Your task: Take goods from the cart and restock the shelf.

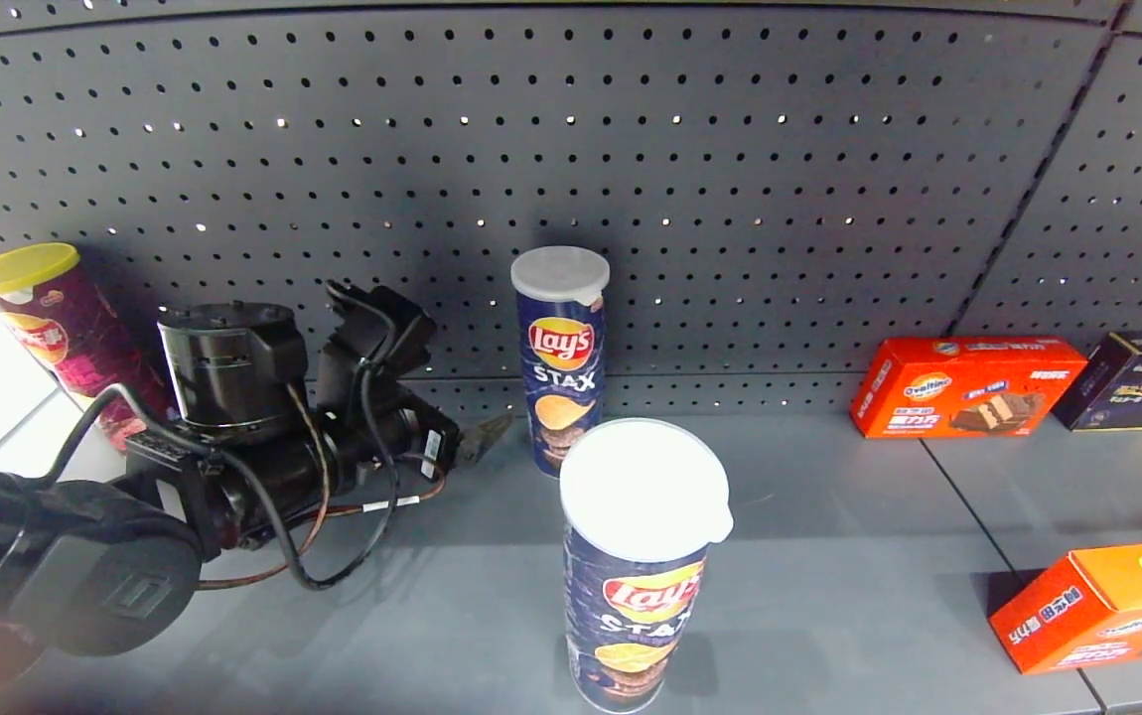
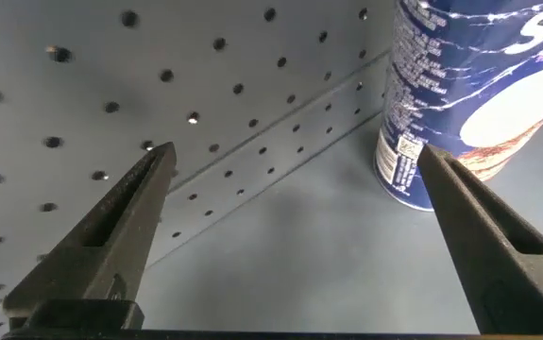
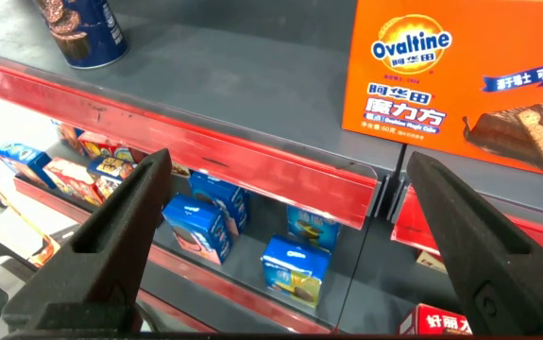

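Rear chip can [image 1: 559, 357] upright, lid up

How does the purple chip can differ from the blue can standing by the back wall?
The purple can has a yellow lid; the rear blue can has a white one. The purple can stands at the shelf's left end, the rear blue can near the middle. Both are lidded cylinders.

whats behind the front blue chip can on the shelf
A second blue can stands upright behind the front can, close to the pegboard back wall. The front lid hides part of its base.
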You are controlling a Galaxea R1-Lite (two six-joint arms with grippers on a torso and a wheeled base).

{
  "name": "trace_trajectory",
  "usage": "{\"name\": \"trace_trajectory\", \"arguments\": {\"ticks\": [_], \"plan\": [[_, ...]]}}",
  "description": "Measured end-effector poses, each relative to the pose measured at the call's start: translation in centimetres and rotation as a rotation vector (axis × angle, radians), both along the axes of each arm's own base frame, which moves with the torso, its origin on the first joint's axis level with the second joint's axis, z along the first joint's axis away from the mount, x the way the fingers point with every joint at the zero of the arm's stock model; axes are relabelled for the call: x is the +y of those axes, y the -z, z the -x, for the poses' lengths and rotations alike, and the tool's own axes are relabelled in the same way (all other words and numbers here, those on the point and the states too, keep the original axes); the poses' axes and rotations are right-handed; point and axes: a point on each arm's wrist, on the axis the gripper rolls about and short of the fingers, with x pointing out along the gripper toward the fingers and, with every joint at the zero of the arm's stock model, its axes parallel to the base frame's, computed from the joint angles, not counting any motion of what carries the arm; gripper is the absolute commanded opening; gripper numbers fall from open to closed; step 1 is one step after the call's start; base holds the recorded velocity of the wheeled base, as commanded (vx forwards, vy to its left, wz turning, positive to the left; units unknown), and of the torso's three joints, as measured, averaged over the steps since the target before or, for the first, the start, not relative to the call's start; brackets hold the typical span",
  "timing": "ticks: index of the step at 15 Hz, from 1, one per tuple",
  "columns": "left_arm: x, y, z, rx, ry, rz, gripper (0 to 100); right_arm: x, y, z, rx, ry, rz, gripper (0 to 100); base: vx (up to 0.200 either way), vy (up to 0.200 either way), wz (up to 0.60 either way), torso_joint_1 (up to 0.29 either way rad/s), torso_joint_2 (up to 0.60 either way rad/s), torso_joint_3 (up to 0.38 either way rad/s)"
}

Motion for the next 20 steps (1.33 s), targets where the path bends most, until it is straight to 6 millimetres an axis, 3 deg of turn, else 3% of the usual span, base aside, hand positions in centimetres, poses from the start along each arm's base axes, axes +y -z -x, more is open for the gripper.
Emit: {"name": "trace_trajectory", "arguments": {"ticks": [11,20], "plan": [[-0.8,1.7,-2.1,0.042,-0.003,-0.011,100,0.0,0.0,0.0,0.001,0.000,0.000,100,0.000,0.000,0.00,0.000,0.00,0.000],[-1.5,2.2,-2.5,0.055,0.014,-0.015,100,0.0,0.0,0.0,0.000,0.000,0.000,100,0.000,0.000,0.00,0.000,0.00,0.000]]}}
